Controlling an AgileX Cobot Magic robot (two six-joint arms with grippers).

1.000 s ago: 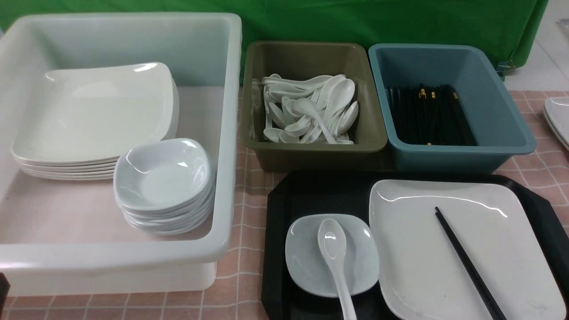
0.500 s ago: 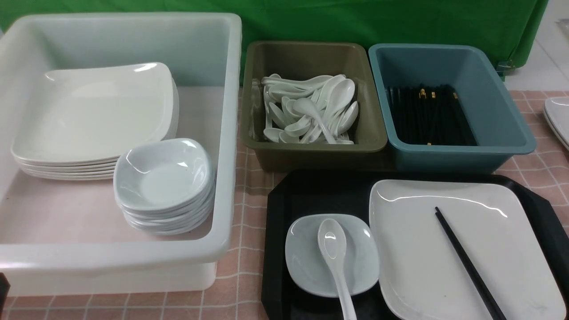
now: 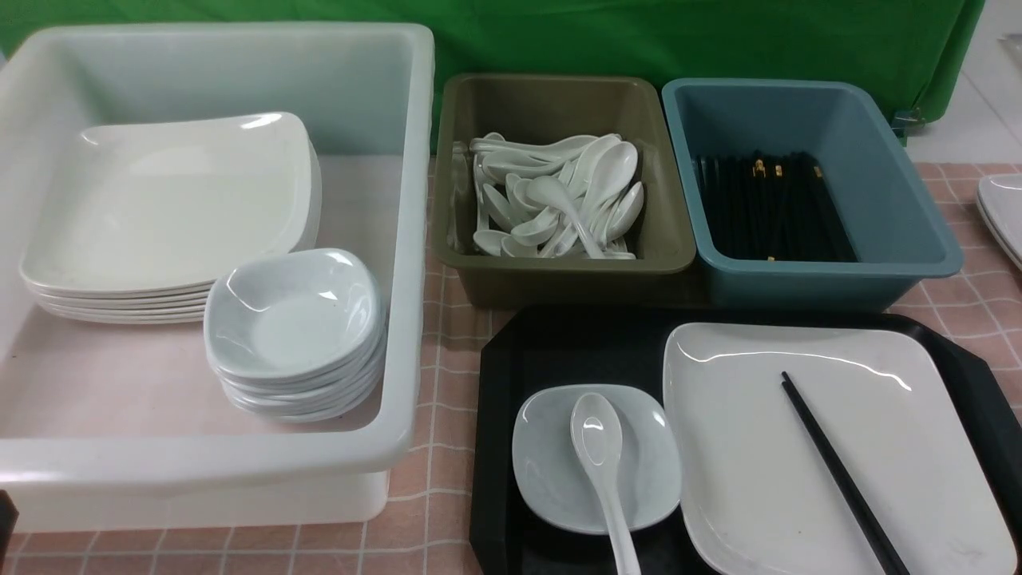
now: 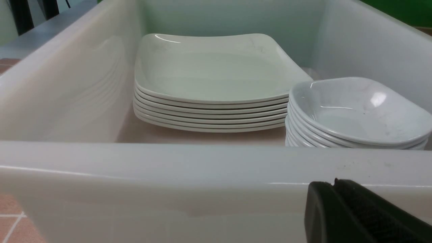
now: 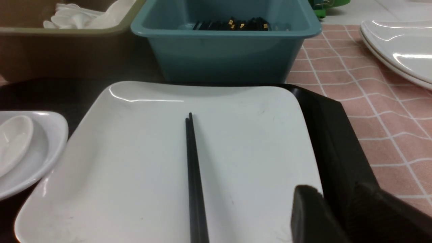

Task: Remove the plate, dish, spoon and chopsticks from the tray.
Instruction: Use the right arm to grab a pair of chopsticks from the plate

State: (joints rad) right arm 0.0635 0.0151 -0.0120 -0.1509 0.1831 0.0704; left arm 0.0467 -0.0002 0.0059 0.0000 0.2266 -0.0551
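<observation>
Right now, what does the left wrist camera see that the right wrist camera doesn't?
Only the left wrist view shows the white tub with its stack of plates and stack of dishes. Only the right wrist view shows the tray, the plate carrying the chopsticks, the dish holding the spoon, the olive tub and the blue tub. Both show the pink checked tablecloth.

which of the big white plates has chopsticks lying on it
The plate on the black tray, with the chopsticks across it. The stacked plates in the white bin carry none.
</observation>
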